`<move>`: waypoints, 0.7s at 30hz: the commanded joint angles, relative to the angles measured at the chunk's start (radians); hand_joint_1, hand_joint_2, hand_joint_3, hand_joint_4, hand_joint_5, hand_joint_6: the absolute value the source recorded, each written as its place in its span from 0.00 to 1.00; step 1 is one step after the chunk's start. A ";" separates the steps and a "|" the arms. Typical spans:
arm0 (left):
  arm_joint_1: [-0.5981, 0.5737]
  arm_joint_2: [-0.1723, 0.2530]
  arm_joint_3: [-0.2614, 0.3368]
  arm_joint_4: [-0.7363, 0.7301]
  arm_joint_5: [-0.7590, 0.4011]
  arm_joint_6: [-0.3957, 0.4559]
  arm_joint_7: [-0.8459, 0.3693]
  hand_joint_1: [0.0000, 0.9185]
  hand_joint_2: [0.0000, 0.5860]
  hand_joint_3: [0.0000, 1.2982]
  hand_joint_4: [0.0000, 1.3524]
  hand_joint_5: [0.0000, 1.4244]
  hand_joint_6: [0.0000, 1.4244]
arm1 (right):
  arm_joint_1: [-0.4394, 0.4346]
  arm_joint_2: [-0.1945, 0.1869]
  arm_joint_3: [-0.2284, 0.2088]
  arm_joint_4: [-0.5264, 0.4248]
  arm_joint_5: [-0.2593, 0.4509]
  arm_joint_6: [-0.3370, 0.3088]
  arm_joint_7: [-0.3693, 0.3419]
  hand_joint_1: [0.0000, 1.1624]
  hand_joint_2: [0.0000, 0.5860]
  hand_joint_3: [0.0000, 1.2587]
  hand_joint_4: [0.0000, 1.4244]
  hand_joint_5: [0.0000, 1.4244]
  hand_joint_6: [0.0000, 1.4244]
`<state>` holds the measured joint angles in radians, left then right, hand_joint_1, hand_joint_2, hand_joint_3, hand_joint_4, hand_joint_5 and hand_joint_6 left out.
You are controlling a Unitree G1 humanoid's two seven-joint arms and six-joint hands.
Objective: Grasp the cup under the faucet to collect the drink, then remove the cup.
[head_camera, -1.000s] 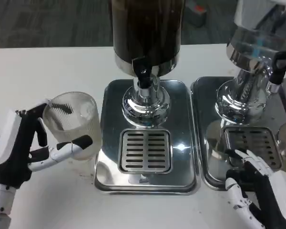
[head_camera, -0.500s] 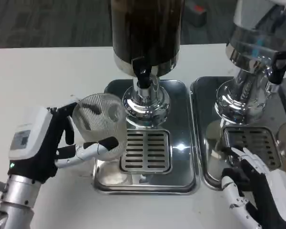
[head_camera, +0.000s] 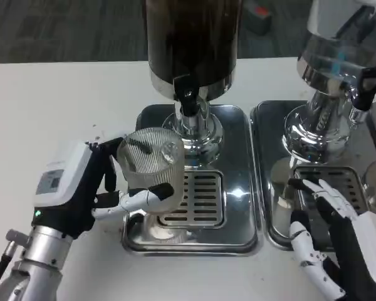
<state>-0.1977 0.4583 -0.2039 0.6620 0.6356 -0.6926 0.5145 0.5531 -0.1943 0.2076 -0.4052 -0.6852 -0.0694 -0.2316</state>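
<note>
The cup is clear ribbed plastic, faintly frosted. The drip tray under the faucet is mirror-polished metal with a slotted grate; the dispenser base is glossy chrome. The worktop is smooth matt white. The left hand has a matt white plastic shell and white fingers with black pads.

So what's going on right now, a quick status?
Left hand grips the ribbed cup, left of the dark dispenser's faucet, not yet under it. Right hand open over the right tray. Nothing blocking.
</note>
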 commanded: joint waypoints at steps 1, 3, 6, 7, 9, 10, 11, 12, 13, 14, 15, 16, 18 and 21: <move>-0.036 -0.014 -0.011 0.014 -0.001 -0.005 0.004 0.29 0.16 0.58 0.66 0.79 1.00 | 0.012 0.008 0.002 -0.037 -0.004 -0.004 0.006 0.08 0.88 0.18 0.08 0.07 0.17; -0.043 -0.019 -0.017 0.022 -0.001 -0.004 0.004 0.29 0.16 0.58 0.66 0.79 1.00 | 0.016 0.011 0.002 -0.049 -0.004 -0.004 0.009 0.08 0.88 0.18 0.08 0.07 0.17; -0.053 -0.028 -0.025 0.033 0.000 -0.002 0.003 0.29 0.16 0.58 0.66 0.79 1.00 | 0.020 0.014 0.002 -0.057 -0.002 -0.002 0.012 0.08 0.88 0.19 0.08 0.07 0.17; -0.057 -0.032 -0.028 0.037 0.001 -0.001 0.002 0.28 0.16 0.58 0.66 0.79 1.00 | 0.021 0.016 0.003 -0.059 -0.002 -0.002 0.013 0.08 0.88 0.19 0.08 0.07 0.17; -0.063 -0.038 -0.033 0.043 0.004 0.001 0.001 0.28 0.16 0.58 0.66 0.79 1.00 | 0.025 0.020 0.003 -0.063 -0.003 -0.002 0.014 0.08 0.88 0.19 0.08 0.07 0.17; -0.067 -0.041 -0.036 0.047 0.005 0.002 0.001 0.28 0.16 0.58 0.66 0.79 1.00 | 0.027 0.023 0.003 -0.064 -0.003 -0.001 0.015 0.08 0.88 0.19 0.08 0.07 0.17; -0.070 -0.044 -0.039 0.051 0.005 0.004 0.000 0.28 0.16 0.58 0.66 0.79 1.00 | 0.029 0.025 0.004 -0.065 -0.003 -0.001 0.016 0.08 0.88 0.19 0.08 0.07 0.17; -0.074 -0.047 -0.043 0.056 0.005 0.005 -0.001 0.28 0.16 0.58 0.66 0.79 1.00 | 0.030 0.027 0.003 -0.066 -0.003 -0.001 0.017 0.08 0.88 0.19 0.08 0.07 0.17; -0.078 -0.050 -0.047 0.059 0.006 0.007 0.000 0.28 0.16 0.58 0.66 0.79 1.00 | 0.031 0.028 0.004 -0.067 -0.004 -0.001 0.017 0.08 0.88 0.19 0.08 0.07 0.17; -0.080 -0.051 -0.050 0.062 0.006 0.007 0.001 0.28 0.16 0.58 0.66 0.79 1.00 | 0.032 0.029 0.004 -0.068 -0.004 -0.001 0.018 0.07 0.88 0.19 0.08 0.07 0.17; -0.084 -0.054 -0.053 0.067 0.006 0.009 0.002 0.27 0.16 0.58 0.66 0.79 1.00 | 0.032 0.029 0.002 -0.068 -0.003 -0.001 0.018 0.07 0.88 0.19 0.08 0.07 0.17; -0.087 -0.057 -0.057 0.072 0.007 0.011 0.003 0.27 0.16 0.58 0.66 0.79 1.00 | 0.032 0.030 0.002 -0.068 -0.003 0.000 0.019 0.07 0.88 0.19 0.08 0.07 0.17; -0.093 -0.060 -0.061 0.081 0.007 0.012 0.003 0.27 0.16 0.58 0.66 0.79 1.00 | 0.033 0.031 0.002 -0.068 -0.003 0.000 0.018 0.07 0.88 0.19 0.08 0.07 0.17; -0.102 -0.064 -0.068 0.095 0.009 0.013 0.004 0.27 0.16 0.58 0.66 0.79 1.00 | 0.035 0.033 0.003 -0.068 -0.004 0.000 0.016 0.07 0.87 0.19 0.08 0.07 0.17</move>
<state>-0.2667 0.4014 -0.2628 0.7492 0.6407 -0.6780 0.5142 0.5793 -0.1657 0.2105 -0.4634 -0.6854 -0.0694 -0.2178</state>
